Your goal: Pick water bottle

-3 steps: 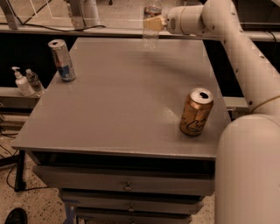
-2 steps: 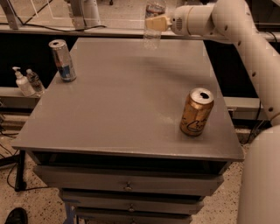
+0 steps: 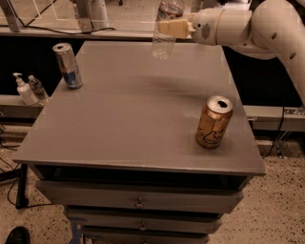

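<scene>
Grey bench (image 3: 133,119), gold can (image 3: 214,122) front right, blue can (image 3: 67,66) far left; bottle (image 3: 163,45) aloft over far edge, pinched in gripper (image 3: 170,27) jaws.

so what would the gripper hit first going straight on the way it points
The gripper, shut on the water bottle, points toward the picture's left above the table, near its far edge. Past the bottle the way looks free up to the pale upright object behind the table; depth unclear.

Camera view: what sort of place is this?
Likely a lab or workshop: grey table with drawers, floor cables, pump bottle on a ledge. Pincer holds the water bottle above its far edge.
</scene>
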`<state>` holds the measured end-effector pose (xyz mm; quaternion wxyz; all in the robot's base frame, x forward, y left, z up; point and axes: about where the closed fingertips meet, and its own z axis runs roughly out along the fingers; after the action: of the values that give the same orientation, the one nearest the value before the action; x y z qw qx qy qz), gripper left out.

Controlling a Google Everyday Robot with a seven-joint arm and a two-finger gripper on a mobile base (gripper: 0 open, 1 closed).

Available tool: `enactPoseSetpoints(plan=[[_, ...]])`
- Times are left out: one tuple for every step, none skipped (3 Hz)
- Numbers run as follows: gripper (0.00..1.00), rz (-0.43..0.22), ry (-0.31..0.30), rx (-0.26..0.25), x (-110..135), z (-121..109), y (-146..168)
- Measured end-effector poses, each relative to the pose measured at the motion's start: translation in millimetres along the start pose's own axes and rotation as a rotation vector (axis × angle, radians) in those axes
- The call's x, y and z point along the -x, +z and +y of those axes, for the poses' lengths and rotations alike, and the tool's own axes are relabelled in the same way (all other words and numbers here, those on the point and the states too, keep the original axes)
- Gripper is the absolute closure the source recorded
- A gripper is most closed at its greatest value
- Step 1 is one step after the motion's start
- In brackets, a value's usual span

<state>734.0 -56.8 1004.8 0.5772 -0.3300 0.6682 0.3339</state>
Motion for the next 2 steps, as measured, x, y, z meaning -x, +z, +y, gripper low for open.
enactPoseSetpoints(plan=[[1.00,-0.039,0.047,0.100,4.1,31.1,-2.4],[1.00,-0.056,0.092,0.188,1.5,57.2,7.0]])
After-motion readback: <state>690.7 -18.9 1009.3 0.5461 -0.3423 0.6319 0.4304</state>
